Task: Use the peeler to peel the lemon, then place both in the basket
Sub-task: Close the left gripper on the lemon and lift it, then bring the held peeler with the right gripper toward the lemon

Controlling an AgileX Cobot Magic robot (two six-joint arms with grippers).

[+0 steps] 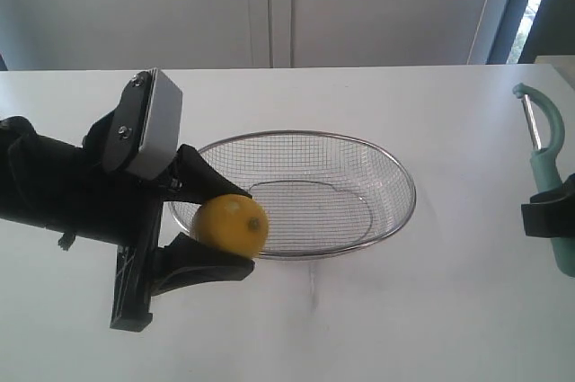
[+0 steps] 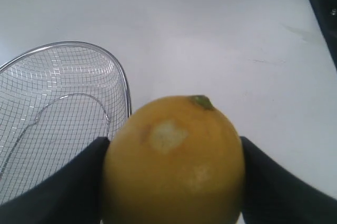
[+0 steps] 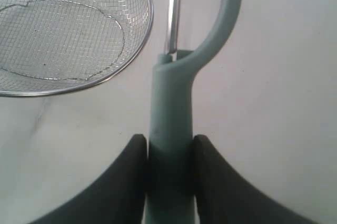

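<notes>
My left gripper (image 1: 220, 225) is shut on the yellow lemon (image 1: 232, 225), holding it above the near left rim of the wire-mesh basket (image 1: 395, 166). In the left wrist view the lemon (image 2: 174, 163) fills the gap between both black fingers (image 2: 63, 187) and shows two pale scraped patches and a green stem end. At the far right, my right gripper (image 1: 550, 216) is shut on the handle of the teal peeler (image 1: 548, 162), whose hooked head and metal blade point away from me. The right wrist view shows the peeler (image 3: 171, 113) clamped between the fingers (image 3: 126, 176), beside the basket (image 3: 145, 29).
The white table (image 1: 359, 319) spreads around the basket. Its far edge meets a pale wall with a window strip at the upper right. The basket holds nothing.
</notes>
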